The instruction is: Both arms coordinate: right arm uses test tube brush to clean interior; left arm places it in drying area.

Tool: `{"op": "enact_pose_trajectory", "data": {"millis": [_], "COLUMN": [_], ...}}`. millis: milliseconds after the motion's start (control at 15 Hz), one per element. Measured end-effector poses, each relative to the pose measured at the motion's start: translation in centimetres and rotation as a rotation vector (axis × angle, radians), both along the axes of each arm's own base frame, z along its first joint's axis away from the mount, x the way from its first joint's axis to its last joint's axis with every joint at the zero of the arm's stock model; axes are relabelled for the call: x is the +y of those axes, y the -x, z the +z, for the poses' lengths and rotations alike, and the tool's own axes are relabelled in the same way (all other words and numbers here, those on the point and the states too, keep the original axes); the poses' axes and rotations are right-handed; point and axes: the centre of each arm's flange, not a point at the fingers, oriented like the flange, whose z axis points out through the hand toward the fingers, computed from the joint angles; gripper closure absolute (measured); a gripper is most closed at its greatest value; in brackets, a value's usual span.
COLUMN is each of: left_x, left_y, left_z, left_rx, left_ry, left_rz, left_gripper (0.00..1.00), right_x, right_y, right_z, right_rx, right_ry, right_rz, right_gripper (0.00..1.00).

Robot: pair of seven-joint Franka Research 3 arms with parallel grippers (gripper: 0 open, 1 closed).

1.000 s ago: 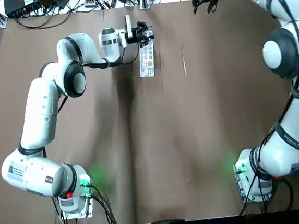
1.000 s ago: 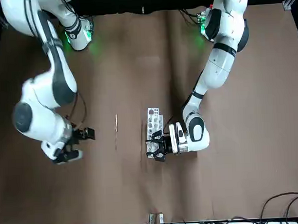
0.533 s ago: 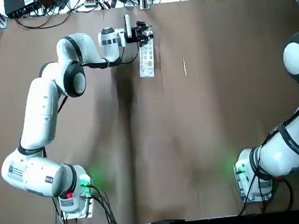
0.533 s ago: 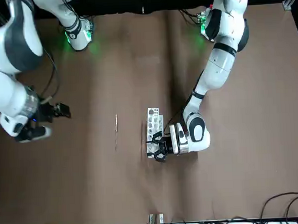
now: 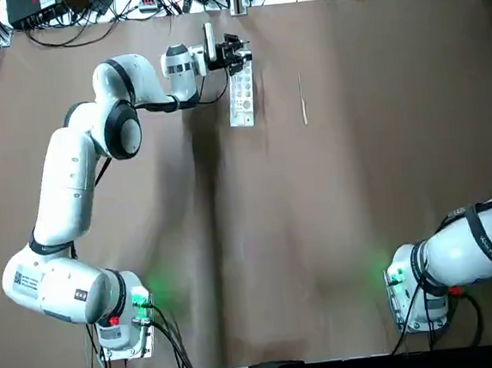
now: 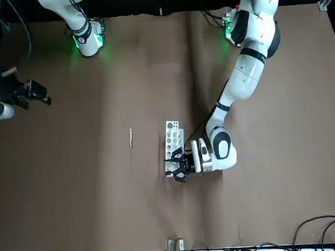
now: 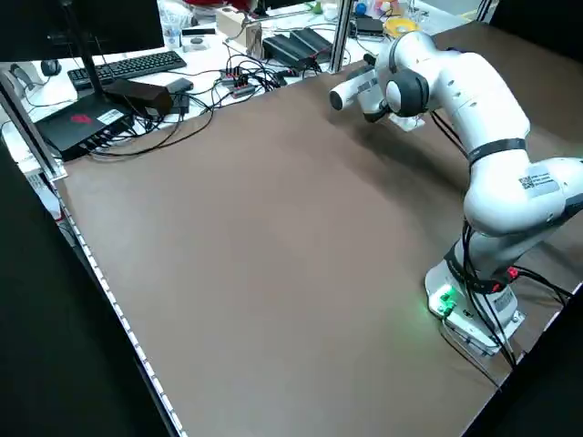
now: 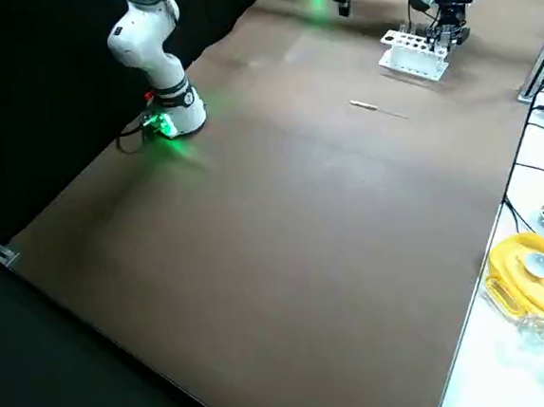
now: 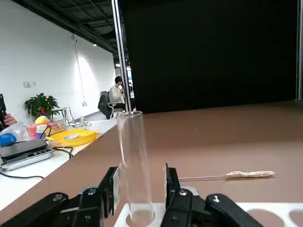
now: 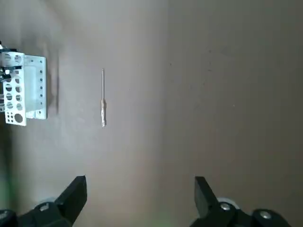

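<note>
Brown table [image 5: 259,234], black keyboard [image 7: 132,65], seated person [image 9: 115,96] beyond

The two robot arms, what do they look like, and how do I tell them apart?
Both are white jointed arms with grey joint caps, green base lights and black claws. The left arm has no cable along its links and a red spot at its base; its claw is black. The right arm has a black cable strapped on; its claw is black too.

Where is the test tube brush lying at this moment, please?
In the top view, the test tube brush lies flat on the brown table, far from the bases, just right of the white rack, untouched by either pincer.
</note>
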Motion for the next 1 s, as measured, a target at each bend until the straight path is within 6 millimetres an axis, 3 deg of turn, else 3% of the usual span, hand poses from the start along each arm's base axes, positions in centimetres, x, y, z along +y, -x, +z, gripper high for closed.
{"op": "enact_pose_trajectory", "data": {"millis": [267,467,1000], "left_x": [0.1,0.2,0.7], "left_y": [-0.1,-0.2,-0.5], "left_z": [0.0,0.0,-0.1], "left_rx": [0.003,0.006,0.007], "left_ry": [0.004,0.006,0.000], "left_rz": [0.006,0.014,0.028], "left_gripper": [0.53,0.56,0.62], "right_x": [-0.3,2.7,1.5], "right_y": [3.0,5.0,5.4], "right_z": [1.0,0.3,-1.5], "right_rx": [-0.006,-0.023,-0.012], "right_ry": [-0.002,0.044,0.069], "right_rz": [-0.002,-0.035,-0.022], "right_gripper": [0.00,0.00,0.00]}}
